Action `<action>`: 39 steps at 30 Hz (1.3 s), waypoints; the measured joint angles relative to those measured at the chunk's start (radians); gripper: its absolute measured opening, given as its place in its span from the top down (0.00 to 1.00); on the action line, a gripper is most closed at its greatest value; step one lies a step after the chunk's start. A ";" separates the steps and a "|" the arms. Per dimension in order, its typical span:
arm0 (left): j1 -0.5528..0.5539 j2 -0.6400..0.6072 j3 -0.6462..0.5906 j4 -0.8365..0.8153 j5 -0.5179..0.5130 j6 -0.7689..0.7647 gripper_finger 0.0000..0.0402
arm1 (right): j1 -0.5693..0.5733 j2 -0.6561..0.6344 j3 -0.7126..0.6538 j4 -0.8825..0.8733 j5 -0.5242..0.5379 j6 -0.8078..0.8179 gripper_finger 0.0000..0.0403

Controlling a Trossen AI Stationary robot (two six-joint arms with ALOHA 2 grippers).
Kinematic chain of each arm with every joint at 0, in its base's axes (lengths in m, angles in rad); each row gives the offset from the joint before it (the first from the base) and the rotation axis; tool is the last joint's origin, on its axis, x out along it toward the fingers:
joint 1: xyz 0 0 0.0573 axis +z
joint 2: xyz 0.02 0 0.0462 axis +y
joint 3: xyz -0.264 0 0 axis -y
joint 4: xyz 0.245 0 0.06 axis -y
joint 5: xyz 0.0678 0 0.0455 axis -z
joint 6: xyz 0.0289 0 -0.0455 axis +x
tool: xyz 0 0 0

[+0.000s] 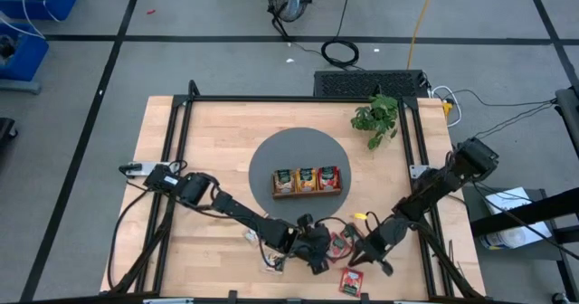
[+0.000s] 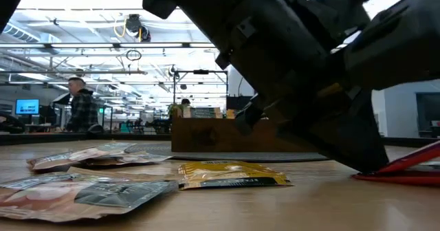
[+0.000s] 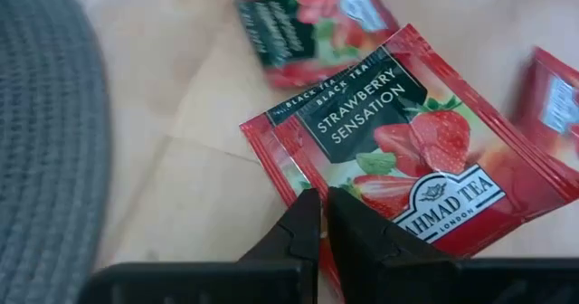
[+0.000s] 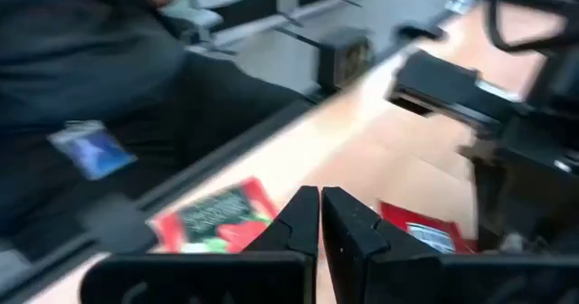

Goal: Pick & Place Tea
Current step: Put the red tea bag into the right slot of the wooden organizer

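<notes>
Two grippers met low at the table's near edge, and much there was hidden by them. From above, the left gripper and right gripper covered most of the loose tea, so only scraps of red sachet showed between them, plus one whole red sachet lying apart near the edge. In the low view the dark arm bulk filled the upper right and cut off the tray behind it; a red sachet's edge poked out from under that mass. The right wrist picture was smeared with motion, and little beyond two red sachets on pale wood could be made out.

The left gripper's fingers were pinched nearly together on the corner of a glossy red strawberry sachet, flat and rectangular with a dark green label; whether it was off the table I could not tell. The right gripper's fingers were closed together, holding nothing.

Flat crinkled foil sachets, tan and yellow, lay on the butcher-block table. Three filled compartments showed in the wooden tray, which sat on a round grey mat. A leafy plant stood at the far corner.
</notes>
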 joint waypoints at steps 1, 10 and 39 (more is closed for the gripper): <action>0.001 0.000 0.000 -0.002 0.000 -0.008 0.92 | -0.002 -0.002 0.000 -0.013 0.003 -0.001 0.98; 0.000 0.000 0.000 -0.021 -0.008 -0.021 0.92 | 0.059 -0.003 0.014 -0.096 0.240 -0.265 0.93; 0.000 0.000 -0.001 -0.021 -0.007 -0.042 0.92 | 0.069 0.078 0.159 -0.438 0.494 -0.219 0.76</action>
